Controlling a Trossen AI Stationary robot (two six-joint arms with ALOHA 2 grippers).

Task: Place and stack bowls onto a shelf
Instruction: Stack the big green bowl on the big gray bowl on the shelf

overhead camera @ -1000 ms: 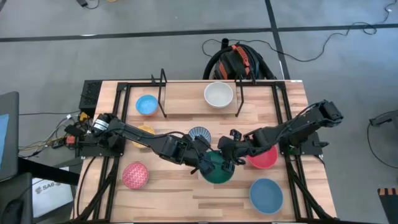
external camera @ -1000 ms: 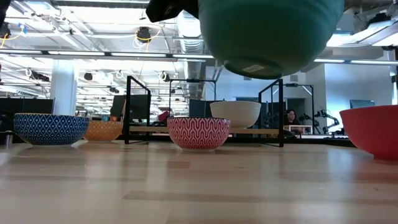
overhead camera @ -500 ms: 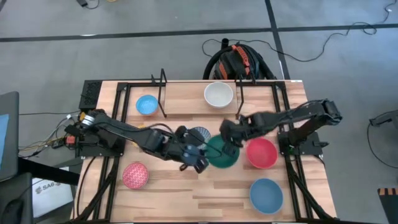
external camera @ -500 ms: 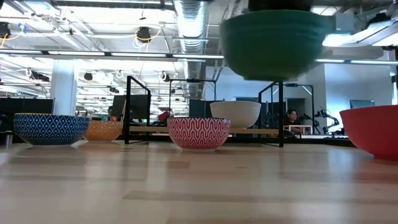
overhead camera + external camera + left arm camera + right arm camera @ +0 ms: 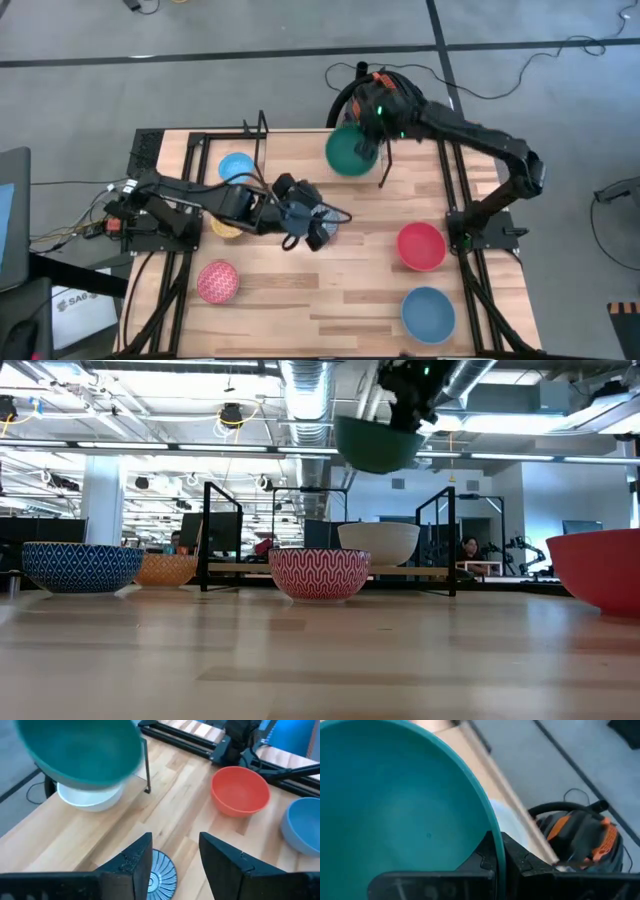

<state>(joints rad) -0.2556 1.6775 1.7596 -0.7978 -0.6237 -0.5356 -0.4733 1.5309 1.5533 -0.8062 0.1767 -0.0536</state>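
One green bowl (image 5: 349, 151) hangs near the top middle of the high view, above the white bowl (image 5: 378, 543), pinched by the right gripper (image 5: 372, 128). Left gripper (image 5: 172, 862) is open, mid-table.

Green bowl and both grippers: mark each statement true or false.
1. The right gripper holds the green bowl by its rim. True.
2. The green bowl rests on the table. False: it hangs in the air above the white bowl on the shelf.
3. The left gripper is open and holds nothing. True.
4. The red bowl is on the shelf. False: it stands on the table, off the shelf.
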